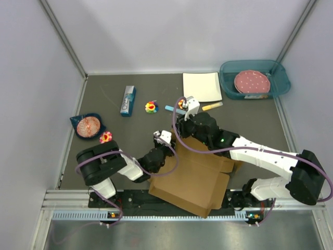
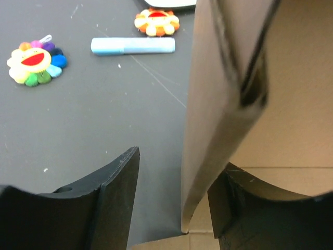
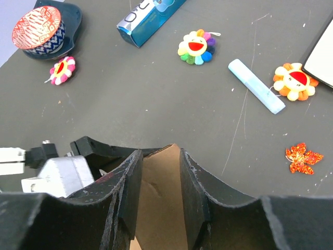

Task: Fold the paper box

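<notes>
Left gripper stands spread, an upright flap of the paper box rising between its fingers, clear of the left one. That box lies on the table at its near edge, between the arms. Right gripper pinches the box's far flap.

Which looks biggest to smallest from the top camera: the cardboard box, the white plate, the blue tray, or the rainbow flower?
1. paper box, biggest by far
2. blue tray
3. white plate
4. rainbow flower, tiniest
The box lies nearest the camera, but it would clearly win anyway.
</notes>
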{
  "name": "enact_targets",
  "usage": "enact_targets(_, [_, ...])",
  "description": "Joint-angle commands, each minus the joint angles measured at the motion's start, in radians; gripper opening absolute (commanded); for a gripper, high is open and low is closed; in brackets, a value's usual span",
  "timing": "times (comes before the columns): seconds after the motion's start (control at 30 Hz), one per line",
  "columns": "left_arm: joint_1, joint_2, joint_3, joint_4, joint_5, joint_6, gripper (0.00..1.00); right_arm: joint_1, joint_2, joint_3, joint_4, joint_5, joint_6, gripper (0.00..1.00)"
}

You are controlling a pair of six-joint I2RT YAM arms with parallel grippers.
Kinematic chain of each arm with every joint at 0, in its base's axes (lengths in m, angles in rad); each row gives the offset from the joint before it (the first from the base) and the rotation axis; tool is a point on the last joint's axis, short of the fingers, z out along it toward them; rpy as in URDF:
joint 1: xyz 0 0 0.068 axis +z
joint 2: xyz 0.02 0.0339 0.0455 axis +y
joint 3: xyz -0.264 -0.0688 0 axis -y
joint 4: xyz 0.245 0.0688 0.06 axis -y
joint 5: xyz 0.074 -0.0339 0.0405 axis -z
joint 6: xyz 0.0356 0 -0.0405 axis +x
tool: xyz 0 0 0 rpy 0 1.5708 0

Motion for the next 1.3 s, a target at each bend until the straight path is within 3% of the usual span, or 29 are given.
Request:
enact_targets(0.0, [0.001,0.045,-0.005,0.013,0.001,-0.041,0.51,-0.013,0.020,0.014,-0.087,-0.006,-0.020,0.35])
enact_targets(0.1, [0.001,0.070,0.012,0.045,-0.023,-0.013,0.32,-0.013,0.015,0.016,-0.087,-0.009,-0.020,0.35])
enact_targets(0.13, [0.001,0.068,0.024,0.045,-0.026,-0.009,0.15,-0.011,0.012,0.016,-0.090,-0.006,-0.023,0.35])
enact_targets(0.2, [0.001,0.065,0.036,0.042,-0.026,0.016,0.00,-0.013,-0.001,0.017,-0.099,-0.002,-0.026,0.35])
enact_targets(0.33, [0.002,0.061,0.053,0.030,-0.080,0.034,0.00,-0.013,-0.028,0.029,-0.127,0.024,-0.031,0.38])
enact_targets(0.47, [0.001,0.053,0.050,-0.002,-0.208,0.039,0.00,-0.028,-0.078,0.062,-0.177,0.095,-0.031,0.61])
enact_targets(0.57, [0.002,0.055,0.049,-0.019,-0.294,0.054,0.00,-0.080,-0.153,0.069,-0.213,0.118,-0.008,0.67])
enact_targets(0.8, [0.010,0.076,0.073,-0.050,-0.387,0.065,0.00,-0.178,-0.360,-0.026,-0.288,0.220,0.017,0.70])
enact_targets(0.93, [0.011,0.038,0.107,-0.224,-0.397,0.016,0.00,-0.190,-0.449,-0.092,-0.372,0.318,0.023,0.71])
enact_targets(0.97, [0.013,0.021,0.121,-0.384,-0.396,-0.043,0.00,-0.192,-0.489,-0.105,-0.383,0.336,0.026,0.71])
enact_targets(1.07, [0.033,-0.039,0.173,-0.653,-0.344,-0.180,0.00,-0.194,-0.547,-0.138,-0.421,0.394,0.046,0.71])
enact_targets(1.27, [0.076,-0.111,0.224,-0.910,-0.163,-0.286,0.00,-0.194,-0.581,-0.142,-0.544,0.507,0.128,0.72])
